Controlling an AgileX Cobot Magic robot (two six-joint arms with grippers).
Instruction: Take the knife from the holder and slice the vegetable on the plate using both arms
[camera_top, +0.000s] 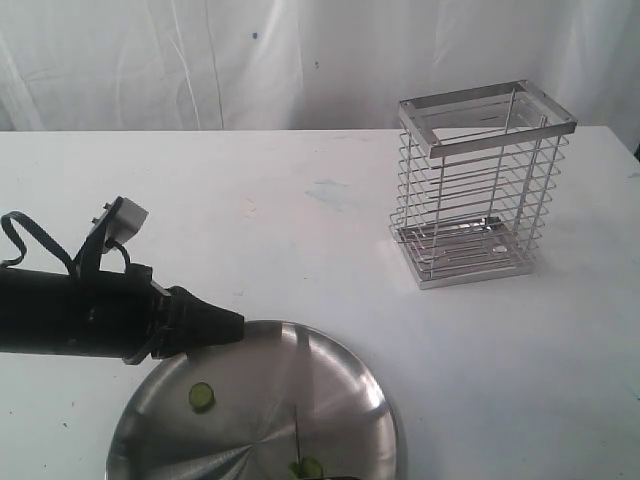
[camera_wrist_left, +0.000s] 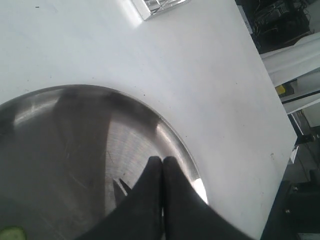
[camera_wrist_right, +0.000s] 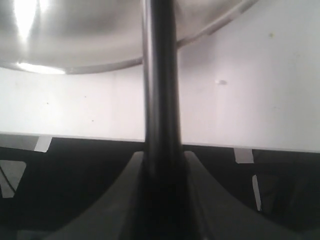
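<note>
The steel plate (camera_top: 340, 385) lies at the table's front edge. On it are a round green vegetable slice (camera_top: 201, 396) and more green pieces (camera_top: 307, 466) at the near rim. The thin knife blade (camera_top: 297, 428) points across the plate beside those pieces, and its tip (camera_wrist_left: 119, 186) shows in the left wrist view. My right gripper (camera_wrist_right: 161, 156) is shut on the knife's black handle (camera_wrist_right: 160, 90). My left gripper (camera_top: 236, 325) hovers over the plate's left rim, shut (camera_wrist_left: 162, 161) with nothing in it. The wire holder (camera_top: 480, 190) stands at the back right, with no knife in it.
The black left arm (camera_top: 80, 310) with its cables reaches in from the left edge. The table's front edge (camera_wrist_right: 75, 135) runs just below the plate, with dark floor beyond. A white curtain hangs behind the table.
</note>
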